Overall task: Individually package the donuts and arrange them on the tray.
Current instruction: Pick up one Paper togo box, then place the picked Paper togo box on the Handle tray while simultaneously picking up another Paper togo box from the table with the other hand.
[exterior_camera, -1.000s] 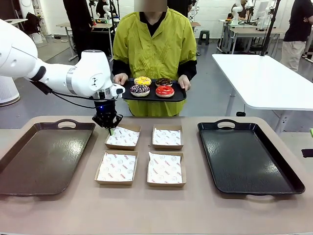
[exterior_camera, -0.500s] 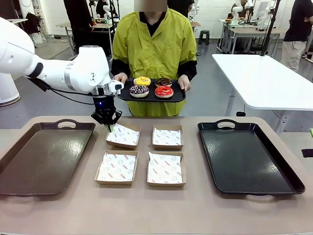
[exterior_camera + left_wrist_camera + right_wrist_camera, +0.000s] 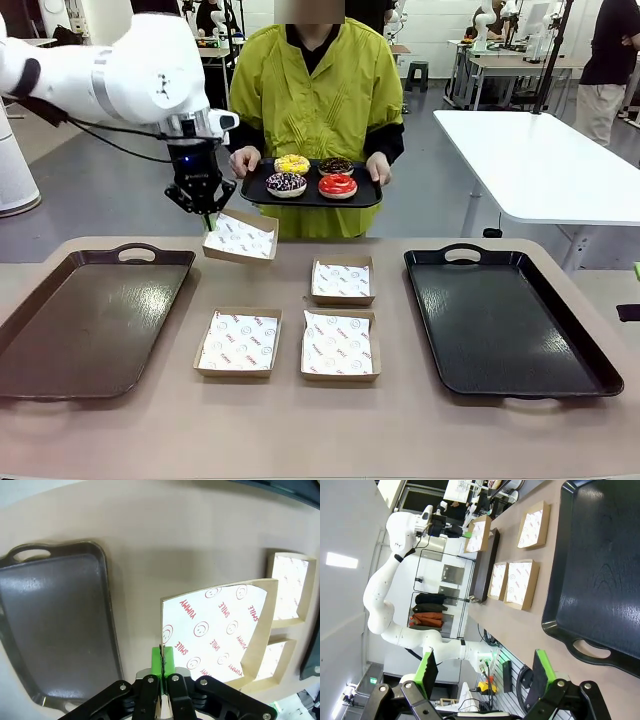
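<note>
Four donuts lie on a small black serving tray [image 3: 368,199] held by the person across the table: yellow-iced [image 3: 292,163], dark chocolate [image 3: 334,165], sprinkled [image 3: 286,182] and glossy red [image 3: 337,186]. My left gripper [image 3: 207,215] is shut on the corner of a paper-lined cardboard box [image 3: 240,238] and holds it tilted above the table, just below the serving tray's left end. In the left wrist view the green fingertips [image 3: 162,661] pinch the box [image 3: 215,630] by its wall. My right gripper [image 3: 485,672] stands open with nothing in it, near the large black tray [image 3: 600,570].
Three more lined boxes rest mid-table: one at the back [image 3: 341,280], two in front [image 3: 239,341] [image 3: 338,345]. A brown tray [image 3: 90,320] lies at the left and a black tray [image 3: 505,320] at the right. A white table [image 3: 540,160] stands behind on the right.
My left gripper has lifted the back-left box off the table and carried it up and slightly left, toward the person's serving tray. The right gripper is unchanged.
</note>
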### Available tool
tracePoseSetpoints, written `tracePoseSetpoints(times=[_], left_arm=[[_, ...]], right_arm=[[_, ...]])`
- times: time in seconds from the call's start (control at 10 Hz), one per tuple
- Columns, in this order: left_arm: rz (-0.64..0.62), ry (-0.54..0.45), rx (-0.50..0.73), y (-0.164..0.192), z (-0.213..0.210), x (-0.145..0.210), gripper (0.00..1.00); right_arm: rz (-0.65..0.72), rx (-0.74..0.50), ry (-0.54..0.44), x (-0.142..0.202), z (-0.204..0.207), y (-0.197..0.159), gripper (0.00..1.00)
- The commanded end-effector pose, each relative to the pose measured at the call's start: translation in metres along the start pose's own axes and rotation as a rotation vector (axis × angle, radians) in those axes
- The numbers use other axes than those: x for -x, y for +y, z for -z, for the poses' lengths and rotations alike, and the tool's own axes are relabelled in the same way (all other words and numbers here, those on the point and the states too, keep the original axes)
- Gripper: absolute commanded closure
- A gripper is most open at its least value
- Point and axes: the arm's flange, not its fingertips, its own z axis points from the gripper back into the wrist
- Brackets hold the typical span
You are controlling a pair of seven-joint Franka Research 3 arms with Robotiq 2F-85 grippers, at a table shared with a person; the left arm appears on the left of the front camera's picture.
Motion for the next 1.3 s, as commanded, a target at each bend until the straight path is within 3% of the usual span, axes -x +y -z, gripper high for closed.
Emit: tracePoseSetpoints(times=[0.0, 1.2], left_arm=[[-0.019, -0.006, -0.032, -0.0044, -0.0082, 0.004, 1.0], [0.003, -0.001, -0.005, -0.0012, -0.0083, 0.004, 1.0]], right_arm=[[-0.01, -0.011, -0.005, -0.0004, -0.0003, 0.001, 0.0], [-0.01, -0.011, -0.005, -0.0004, -0.0003, 0.001, 0.0]])
